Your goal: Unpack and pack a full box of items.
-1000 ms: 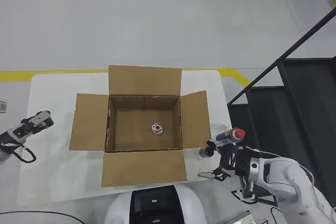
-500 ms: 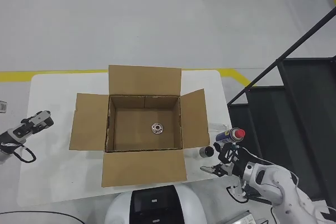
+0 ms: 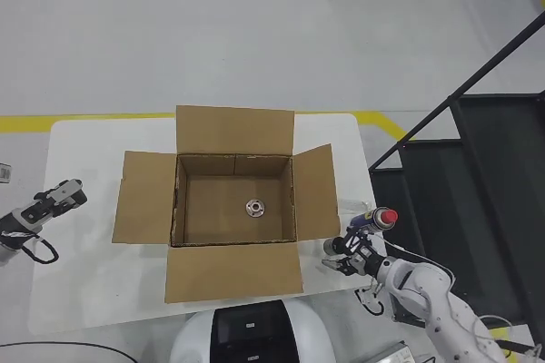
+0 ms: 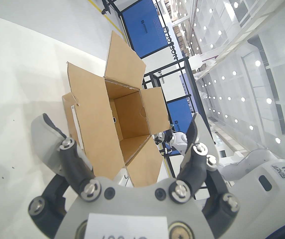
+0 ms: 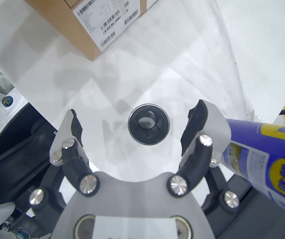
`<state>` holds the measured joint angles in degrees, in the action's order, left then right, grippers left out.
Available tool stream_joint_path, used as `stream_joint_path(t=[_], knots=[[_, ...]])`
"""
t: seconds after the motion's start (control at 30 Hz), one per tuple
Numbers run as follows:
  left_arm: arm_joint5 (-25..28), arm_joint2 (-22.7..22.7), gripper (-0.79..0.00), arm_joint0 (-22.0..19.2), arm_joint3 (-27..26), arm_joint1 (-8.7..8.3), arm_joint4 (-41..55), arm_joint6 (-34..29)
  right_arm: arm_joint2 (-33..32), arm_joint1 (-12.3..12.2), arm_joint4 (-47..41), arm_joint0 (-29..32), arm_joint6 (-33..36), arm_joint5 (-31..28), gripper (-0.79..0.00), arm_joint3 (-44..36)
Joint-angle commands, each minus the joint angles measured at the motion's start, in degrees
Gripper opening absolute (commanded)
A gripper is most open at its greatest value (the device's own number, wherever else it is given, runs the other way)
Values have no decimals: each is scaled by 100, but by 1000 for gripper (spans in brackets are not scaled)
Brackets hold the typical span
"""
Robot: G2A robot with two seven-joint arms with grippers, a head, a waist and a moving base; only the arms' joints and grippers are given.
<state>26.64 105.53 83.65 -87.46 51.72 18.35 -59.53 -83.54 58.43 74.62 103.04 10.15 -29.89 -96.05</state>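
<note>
A: What could go wrong from here?

B: The right gripper (image 5: 136,107) hangs with its jaws wide apart, straddling the small black cylinder (image 5: 148,124) on the table (image 3: 91,272). One finger sits just beside the spray can (image 5: 262,155), which stands at the table's edge. A sideways brush on the way down could tip the can over. The cylinder is upright and smooth, so an off-centre squeeze may pop it loose.

A: And the container?

B: The cardboard box (image 3: 145,198) stands mid-table with all four flaps open, near the black cylinder. On its floor lies one small metal ring (image 3: 253,208), and nothing else is visible inside. The left gripper (image 3: 65,193), likewise spread and empty, hovers well apart by the table's left side.
</note>
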Motion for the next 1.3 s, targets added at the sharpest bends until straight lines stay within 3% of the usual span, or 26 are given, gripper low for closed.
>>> stream_joint_path(t=[0.0, 0.23, 0.27, 0.3, 0.33, 0.37, 0.8, 1.0, 1.27], knots=[[0, 0, 0, 0, 0, 0, 0, 0, 89, 13, 51, -88, 53, 81, 0, 107], [0, 0, 0, 0, 0, 0, 0, 0, 354, 70, 101, -347, 127, 445, -22, 429], [0, 0, 0, 0, 0, 0, 0, 0, 383, 74, 135, -368, 145, 487, -203, 469], [0, 0, 0, 0, 0, 0, 0, 0, 414, 80, 159, -388, 142, 513, -299, 514], [0, 0, 0, 0, 0, 0, 0, 0, 437, 85, 163, -406, 122, 535, -656, 548], [0, 0, 0, 0, 0, 0, 0, 0, 454, 88, 171, -417, 102, 546, -785, 573], [0, 0, 0, 0, 0, 0, 0, 0, 392, 67, 452, -228, -51, 625, -785, 313], [0, 0, 0, 0, 0, 0, 0, 0, 28, -47, 603, 468, -143, -121, -785, -665], [0, 0, 0, 0, 0, 0, 0, 0, -966, -196, 611, 1507, -202, -886, -785, -2104]])
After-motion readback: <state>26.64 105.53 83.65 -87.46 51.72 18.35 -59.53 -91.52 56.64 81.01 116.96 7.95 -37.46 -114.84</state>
